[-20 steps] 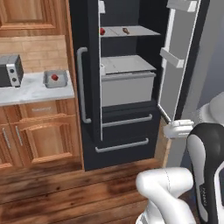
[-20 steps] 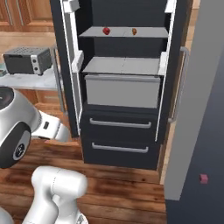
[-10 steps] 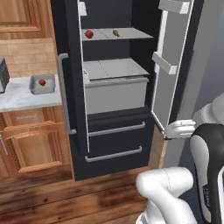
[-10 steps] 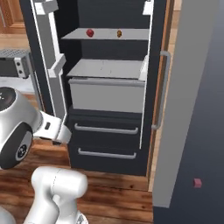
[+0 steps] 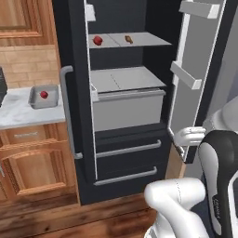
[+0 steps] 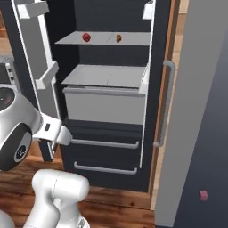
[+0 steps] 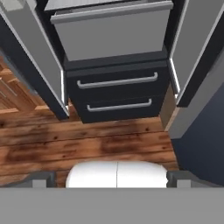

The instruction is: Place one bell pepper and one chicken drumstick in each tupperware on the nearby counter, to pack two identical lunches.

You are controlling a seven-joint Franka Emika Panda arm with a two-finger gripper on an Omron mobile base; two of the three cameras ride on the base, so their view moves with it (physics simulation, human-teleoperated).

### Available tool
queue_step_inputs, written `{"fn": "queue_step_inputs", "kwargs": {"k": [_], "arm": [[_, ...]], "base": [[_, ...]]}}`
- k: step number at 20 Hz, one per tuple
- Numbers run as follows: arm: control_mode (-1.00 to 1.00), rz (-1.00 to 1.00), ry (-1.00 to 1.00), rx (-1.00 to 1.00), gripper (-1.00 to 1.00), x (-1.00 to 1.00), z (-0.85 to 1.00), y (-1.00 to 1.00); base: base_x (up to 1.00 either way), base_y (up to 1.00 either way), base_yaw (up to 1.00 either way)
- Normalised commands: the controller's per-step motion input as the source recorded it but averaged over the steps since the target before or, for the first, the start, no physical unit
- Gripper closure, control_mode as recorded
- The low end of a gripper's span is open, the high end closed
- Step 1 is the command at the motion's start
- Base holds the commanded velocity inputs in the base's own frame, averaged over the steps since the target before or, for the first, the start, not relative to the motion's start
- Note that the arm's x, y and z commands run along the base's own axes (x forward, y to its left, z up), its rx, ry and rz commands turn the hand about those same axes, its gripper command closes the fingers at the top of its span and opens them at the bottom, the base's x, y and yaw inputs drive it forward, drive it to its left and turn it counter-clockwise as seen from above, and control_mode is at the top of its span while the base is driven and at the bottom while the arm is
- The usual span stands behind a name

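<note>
Base rolled closer to fridge [image 5: 125,116], doors wide; claw state can't tell.

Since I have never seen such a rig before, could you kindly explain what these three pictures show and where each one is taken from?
It is a simulated kitchen with a white robot arm on a driving base. Two pictures come from cameras on the base, behind the arm to its left and right. The third looks out from the hand, down at the wooden floor and the fridge's lower drawers. The fridge stands open; on its shelf lie a red pepper and a chicken drumstick. On the marble counter sits a grey container holding another pepper. The pincer's state cannot be told, and nothing is seen held.
</note>
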Motion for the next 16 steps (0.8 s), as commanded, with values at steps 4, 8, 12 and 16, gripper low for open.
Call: {"fn": "queue_step_inputs", "kwargs": {"k": [4, 8, 12, 16], "arm": [[1.0, 0.0, 0.0, 0.0, -1.0, 0.0, 0.0, 0.0], [1.0, 0.0, 0.0, 0.0, -1.0, 0.0, 0.0, 0.0], [1.0, 0.0, 0.0, 0.0, -1.0, 0.0, 0.0, 0.0], [1.0, 0.0, 0.0, 0.0, -1.0, 0.0, 0.0, 0.0]], "base": [[0.52, -0.3, 0.0], [0.69, -0.1, 0.0], [0.87, 0.0, 0.0], [0.73, -0.15, 0.0]]}}
